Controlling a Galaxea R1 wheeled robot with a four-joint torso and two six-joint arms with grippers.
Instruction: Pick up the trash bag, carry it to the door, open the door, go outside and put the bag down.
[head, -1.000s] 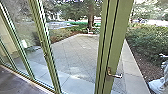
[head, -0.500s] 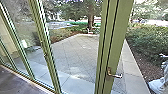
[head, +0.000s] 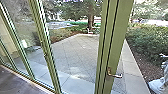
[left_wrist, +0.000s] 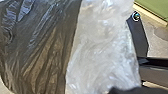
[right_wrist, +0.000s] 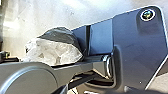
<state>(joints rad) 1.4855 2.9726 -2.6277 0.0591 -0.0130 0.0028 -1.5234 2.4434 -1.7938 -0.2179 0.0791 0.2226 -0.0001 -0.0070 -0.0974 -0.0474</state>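
Green door (head: 119, 32): glazing frames (head: 43, 37) to its left, paving (head: 75, 53) beyond, shrubs (head: 146, 41) right; trash bag (left_wrist: 47, 47) by left wrist; both arms' grip indeterminable.

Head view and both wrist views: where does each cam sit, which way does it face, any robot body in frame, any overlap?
Head: high on the robot, facing forward and down past a green post with a door handle to the paved yard.
Left wrist: on that arm, facing the trash bag close up; robot's dark plate and bar beside it.
Right wrist: on that arm, facing across the plate; jointed bar in front, bag smaller.
Shared: both wrists show bag and plate.
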